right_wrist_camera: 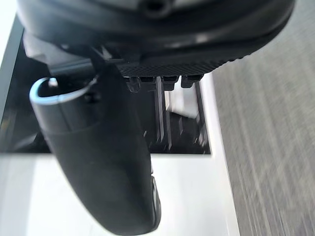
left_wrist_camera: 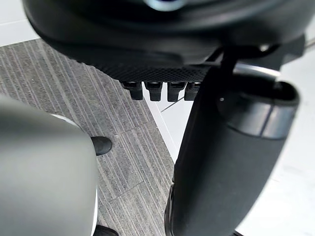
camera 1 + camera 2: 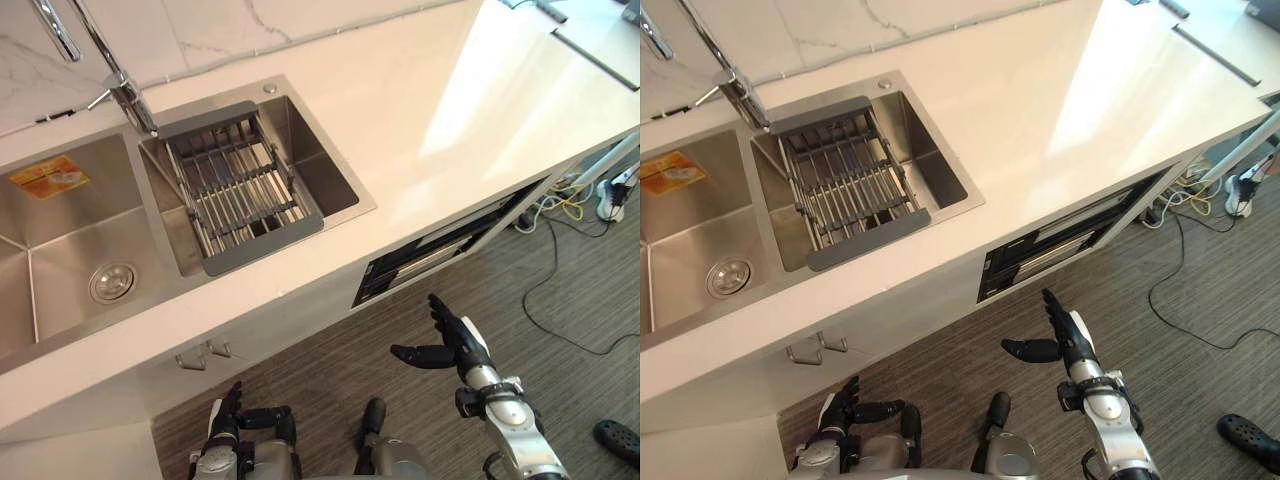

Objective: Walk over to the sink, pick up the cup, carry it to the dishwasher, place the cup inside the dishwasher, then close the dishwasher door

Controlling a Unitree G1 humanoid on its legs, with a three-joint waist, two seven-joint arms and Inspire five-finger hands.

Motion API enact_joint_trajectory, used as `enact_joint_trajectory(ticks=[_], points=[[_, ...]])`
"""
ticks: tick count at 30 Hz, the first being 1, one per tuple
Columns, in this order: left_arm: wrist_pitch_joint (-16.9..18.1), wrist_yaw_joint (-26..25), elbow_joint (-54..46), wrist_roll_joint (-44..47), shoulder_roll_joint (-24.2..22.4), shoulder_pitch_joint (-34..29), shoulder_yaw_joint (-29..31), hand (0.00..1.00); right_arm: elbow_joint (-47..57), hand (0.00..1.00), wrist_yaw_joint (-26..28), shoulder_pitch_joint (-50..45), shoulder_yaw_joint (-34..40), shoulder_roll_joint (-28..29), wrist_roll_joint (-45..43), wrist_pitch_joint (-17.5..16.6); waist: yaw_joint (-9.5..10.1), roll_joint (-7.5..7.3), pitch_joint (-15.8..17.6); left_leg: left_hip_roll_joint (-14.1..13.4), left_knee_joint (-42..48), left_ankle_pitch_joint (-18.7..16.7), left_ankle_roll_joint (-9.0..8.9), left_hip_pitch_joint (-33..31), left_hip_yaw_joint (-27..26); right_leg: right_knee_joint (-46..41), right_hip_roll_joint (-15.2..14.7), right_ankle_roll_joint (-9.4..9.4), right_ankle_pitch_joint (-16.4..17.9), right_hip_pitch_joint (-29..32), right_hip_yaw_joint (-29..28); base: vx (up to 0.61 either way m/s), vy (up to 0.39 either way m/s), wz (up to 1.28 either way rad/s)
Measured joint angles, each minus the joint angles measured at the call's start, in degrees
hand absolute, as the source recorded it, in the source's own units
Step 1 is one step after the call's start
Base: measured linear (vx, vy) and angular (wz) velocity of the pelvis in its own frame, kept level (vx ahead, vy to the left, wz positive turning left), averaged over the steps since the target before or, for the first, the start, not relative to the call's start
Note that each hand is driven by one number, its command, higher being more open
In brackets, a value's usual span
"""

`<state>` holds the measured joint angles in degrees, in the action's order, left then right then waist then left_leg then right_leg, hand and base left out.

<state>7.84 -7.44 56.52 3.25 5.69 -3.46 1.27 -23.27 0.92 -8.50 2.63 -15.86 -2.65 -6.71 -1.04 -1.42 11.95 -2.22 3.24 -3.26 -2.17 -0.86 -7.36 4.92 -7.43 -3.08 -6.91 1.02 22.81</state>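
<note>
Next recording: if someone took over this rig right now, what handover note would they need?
Hands: the left hand is open and holds nothing, low by the cabinet. The right hand is open and holds nothing, raised before the dishwasher.
Things: the sink and its drying rack are ahead-left. I cannot tell where the cup is.
Done: unclear. The dishwasher looks shut.
Left: find the cup, load it and close the door again if needed.

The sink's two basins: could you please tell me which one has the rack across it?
The right basin: a grey wire rack spans it. The left basin holds just a round drain and an orange sticker.
</note>
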Motion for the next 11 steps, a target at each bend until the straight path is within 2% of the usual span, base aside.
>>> enact_joint_trajectory(ticks=[6,11], points=[[-0.21,0.02,0.06,0.12,-0.09,-1.42,0.02,1.0,-10.61,1.0,-2.98,-0.33,4.55,4.56,0.0,0.45,0.08,0.1,-2.96,-0.38,-0.84,0.01,0.0,2.25,-0.67,0.18,0.04,-0.06,0.05,-1.47,-0.66,0.0,0.012,-0.05],[-0.63,0.14,0.0,0.24,-0.13,-1.71,1.01,1.0,-20.88,1.0,-4.62,0.11,8.75,6.72,0.01,1.94,0.07,0.14,-3.1,-0.3,-1.07,0.03,0.02,3.63,-0.98,0.25,-0.03,-0.12,0.03,-2.56,-0.96,0.0,0.008,-0.02]])
